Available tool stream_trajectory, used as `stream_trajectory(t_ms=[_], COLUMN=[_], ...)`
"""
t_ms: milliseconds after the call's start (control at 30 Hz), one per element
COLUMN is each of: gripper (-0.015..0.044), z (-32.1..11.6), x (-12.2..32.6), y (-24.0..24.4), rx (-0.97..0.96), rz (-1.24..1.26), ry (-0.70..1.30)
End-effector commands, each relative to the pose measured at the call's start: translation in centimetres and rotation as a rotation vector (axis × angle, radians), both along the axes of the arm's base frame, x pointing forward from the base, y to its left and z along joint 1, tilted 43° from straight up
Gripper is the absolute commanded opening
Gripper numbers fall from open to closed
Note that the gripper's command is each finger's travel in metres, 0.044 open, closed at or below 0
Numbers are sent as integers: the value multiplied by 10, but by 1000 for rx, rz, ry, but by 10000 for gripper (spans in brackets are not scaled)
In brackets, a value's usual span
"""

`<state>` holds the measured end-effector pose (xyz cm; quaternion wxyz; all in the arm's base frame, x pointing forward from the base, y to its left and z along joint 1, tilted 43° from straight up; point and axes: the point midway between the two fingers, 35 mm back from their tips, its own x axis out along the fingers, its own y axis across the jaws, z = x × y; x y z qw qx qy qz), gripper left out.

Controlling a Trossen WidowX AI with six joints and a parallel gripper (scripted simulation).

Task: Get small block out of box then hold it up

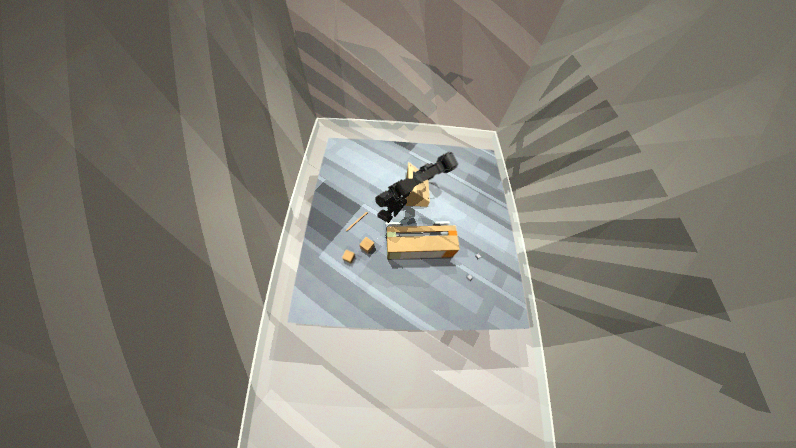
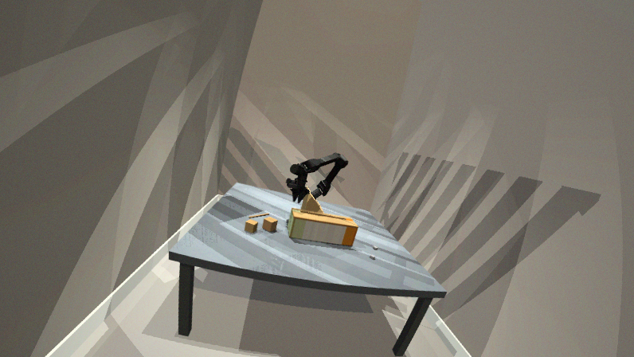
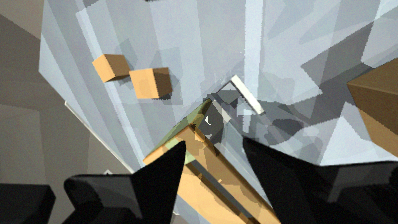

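My tool (image 3: 215,145) hangs over the tabletop (image 3: 175,40), pointing down. Its two dark fingers stand part open with nothing gripped between them. Right under them, filling the gap, lies one end of the tan box (image 3: 212,172), with its greenish corner showing beside my left-hand finger.

Just past that corner, in line with the gap between the fingers, a small dark grey block (image 3: 212,124) sits on the tabletop. It is outside the box and touching it or very nearly so; I cannot tell which. I am well above it and not in contact. A short pale strip (image 3: 247,94) lies a little beyond the block.

Farther out, to one side, two tan cubes (image 3: 150,82) (image 3: 111,67) sit close together, apart from the box. On the opposite side a tan wedge (image 3: 377,105) rises at the edge of my view.

From the top view, a thin stick (image 1: 356,221) lies near the cubes. Two tiny grey bits (image 1: 477,256) (image 1: 469,276) rest off the box's far end, well apart from my tool.
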<state>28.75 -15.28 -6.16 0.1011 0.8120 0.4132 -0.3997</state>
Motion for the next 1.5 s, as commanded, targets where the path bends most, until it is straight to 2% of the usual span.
stream_trajectory(t_ms=[0,667,933,1467], gripper=[285,285,285,285], z=[-3,-3,-72,-85], x=[-6,-6,2,3], y=[-11,-11,50,62], rx=[399,407,410,410], rz=[-675,-687,-686,-686], ry=[445,455,454,455])
